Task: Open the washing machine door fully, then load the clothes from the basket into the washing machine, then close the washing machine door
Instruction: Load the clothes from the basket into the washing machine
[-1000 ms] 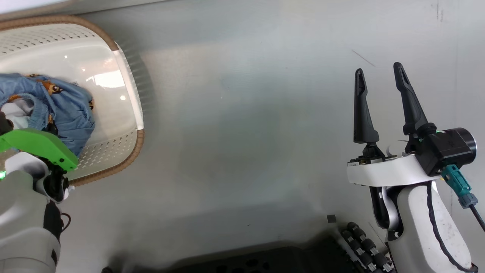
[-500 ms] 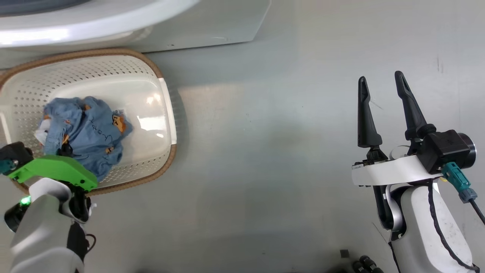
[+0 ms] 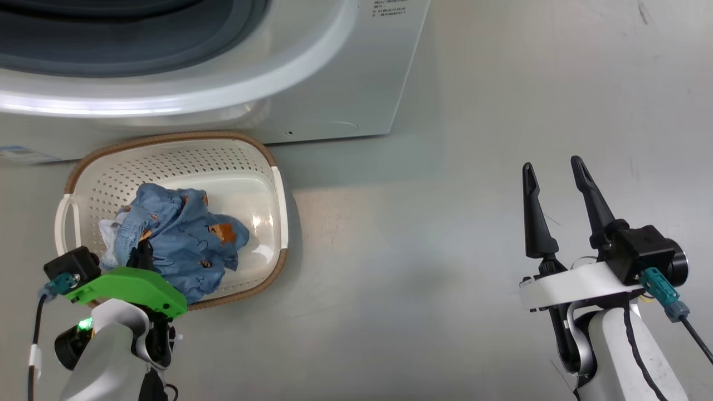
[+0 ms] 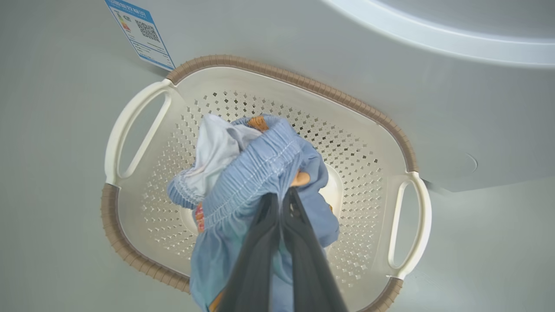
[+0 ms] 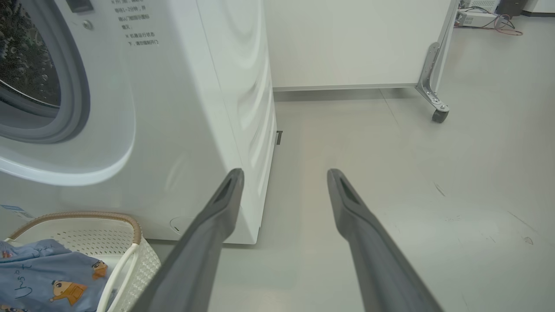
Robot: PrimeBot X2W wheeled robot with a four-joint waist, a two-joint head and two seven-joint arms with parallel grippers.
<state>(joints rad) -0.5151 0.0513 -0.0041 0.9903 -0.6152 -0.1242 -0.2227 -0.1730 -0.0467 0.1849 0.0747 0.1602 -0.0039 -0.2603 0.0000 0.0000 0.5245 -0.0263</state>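
The left pincer [image 4: 284,195] is clamped tight on a fold of the clothes [image 4: 256,164], a bunched light blue garment with orange patches and white lining. It holds the fold over the inside of the basket [image 4: 303,82]. The right pincer [image 3: 550,167] stands spread wide with nothing between its fingers, well apart from the basket, above bare grey floor [image 3: 418,250]. The basket sits on the floor just in front of the washing machine [image 3: 345,83], near its blue label sticker [image 4: 141,32]. Farther up, the machine's grey door seal [image 5: 76,99] rings the steel drum [image 5: 21,56].
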